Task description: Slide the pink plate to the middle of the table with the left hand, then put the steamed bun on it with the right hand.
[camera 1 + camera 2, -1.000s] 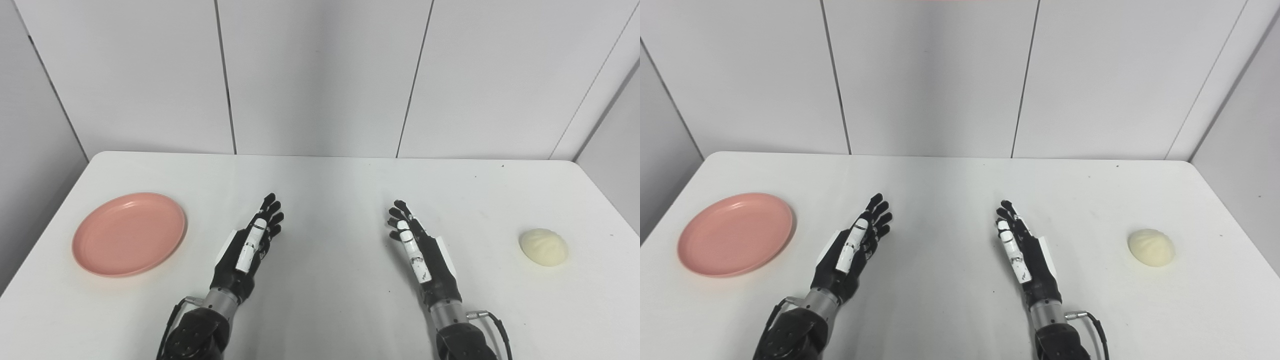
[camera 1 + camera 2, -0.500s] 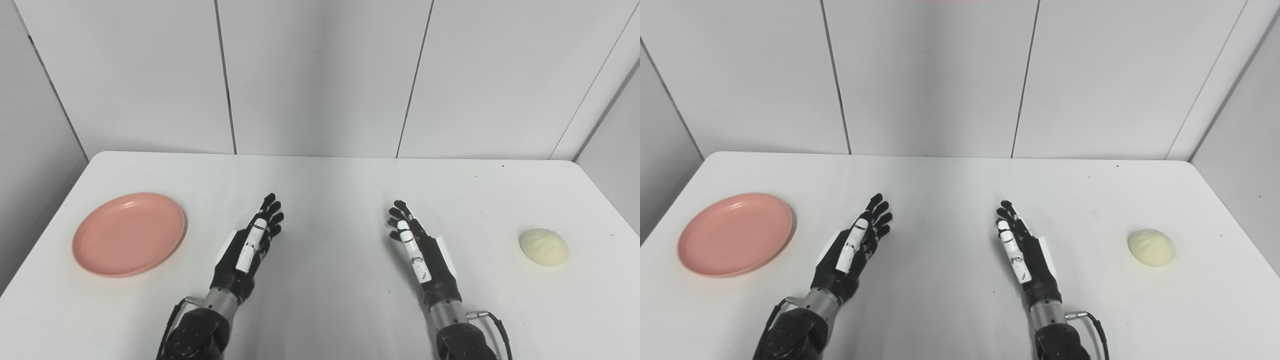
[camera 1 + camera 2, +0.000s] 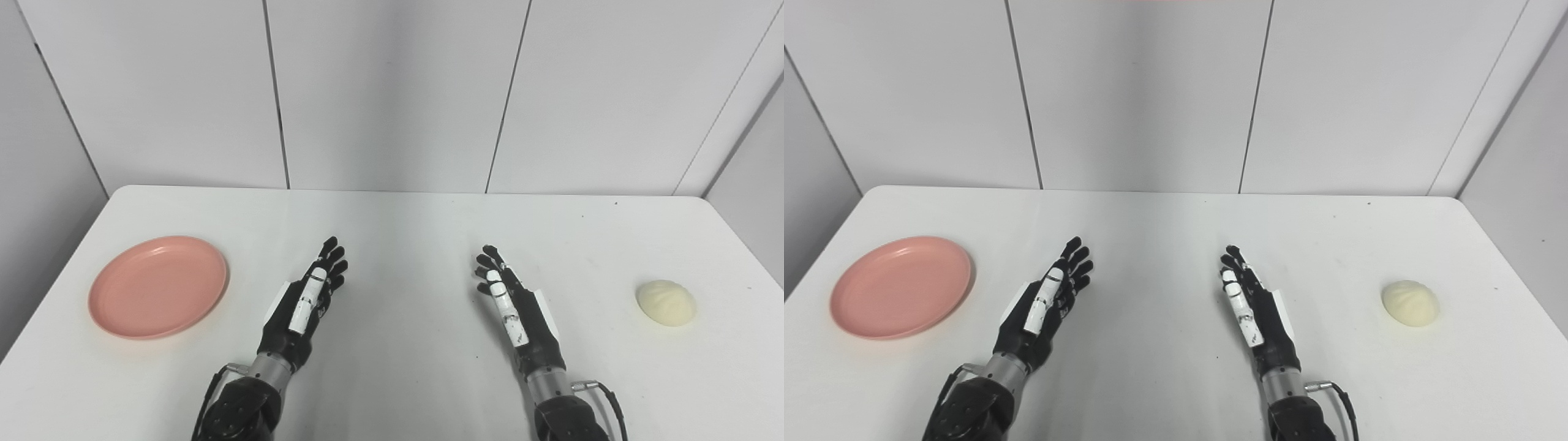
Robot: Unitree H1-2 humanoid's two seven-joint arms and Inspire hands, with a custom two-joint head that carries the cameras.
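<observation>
Reaching forward with nothing held, the black fingers (image 3: 331,260) of the robot's left hand (image 3: 303,306) lie straight and slightly spread, palm turned inward, low over the plain white worktop (image 3: 398,226). The right hand (image 3: 511,306) mirrors it, fingers likewise extended and empty. Both hands sit near the middle of the worktop, well apart from each other. A round, shallow pink plastic plate (image 3: 158,286) rests flat toward the left edge, apart from the left hand. A pale cream, pleated steamed bun (image 3: 666,302) sits toward the right edge, well apart from the right hand. Neither thing appears to have been moved yet, so the plate slide looks like the step in hand. To do it well, the left hand would likely need to go to the plate's far left rim and push or hook it gently rightward, keeping it flat so it does not tip, and stop it between the two hands; the right hand can wait
</observation>
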